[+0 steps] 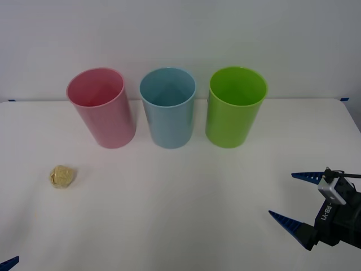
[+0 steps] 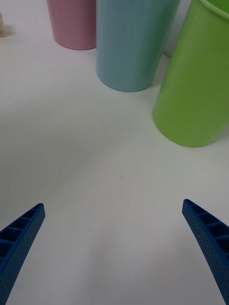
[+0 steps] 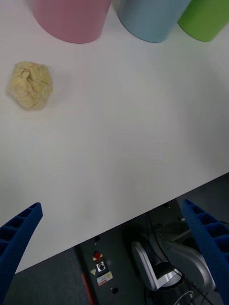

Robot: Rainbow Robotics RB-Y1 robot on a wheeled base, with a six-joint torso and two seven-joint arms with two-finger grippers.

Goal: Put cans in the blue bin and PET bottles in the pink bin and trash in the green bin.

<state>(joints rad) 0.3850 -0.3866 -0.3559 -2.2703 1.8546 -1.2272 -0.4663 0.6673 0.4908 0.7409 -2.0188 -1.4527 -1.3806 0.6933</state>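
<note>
Three bins stand upright in a row at the far side of the white tabletop (image 1: 180, 214): the pink bin (image 1: 101, 107) on the left, the blue bin (image 1: 168, 107) in the middle, the green bin (image 1: 234, 106) on the right, close together but apart. The trash (image 1: 62, 176), a crumpled yellowish ball, lies alone on the near left, in front of the pink bin and well apart from it. The right hand (image 1: 289, 197) hovers well above the tabletop at the near right, fingers spread wide, holding nothing. The left hand (image 3: 114, 243) hangs over the tabletop's near edge, wide and empty too, with bare surface between it and the trash.
</note>
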